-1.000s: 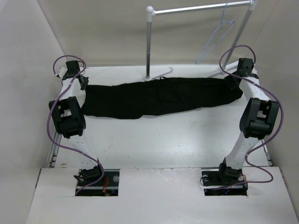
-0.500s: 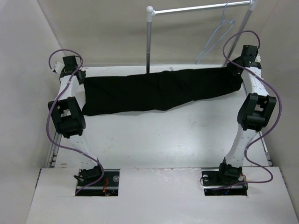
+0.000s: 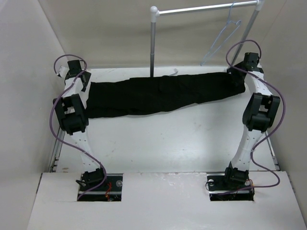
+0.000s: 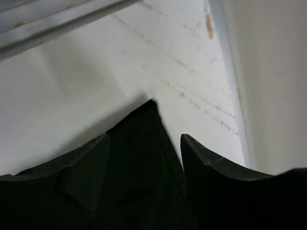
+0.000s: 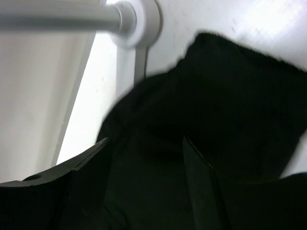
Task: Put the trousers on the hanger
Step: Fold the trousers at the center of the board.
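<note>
Change: since half a second ago the trousers (image 3: 163, 93) show as a narrower band, and both wrists sit slightly lower in the frame.
Left end effector (image 3: 84, 81): at the far-left corner of the bench (image 3: 168, 139). In the wrist view its fingers (image 4: 84, 175) are partly closed, with black cloth filling the gap.
Trousers: stretched across the upper middle of the frame, running from one end effector to the other.
Rack (image 3: 152, 43): white post at top centre, behind the trousers.
Hanger (image 3: 216, 43): upper right, hooked on the rack's rail, apart from the trousers.
Right end effector (image 3: 239, 73): far right, open at the cloth's right end.
</note>
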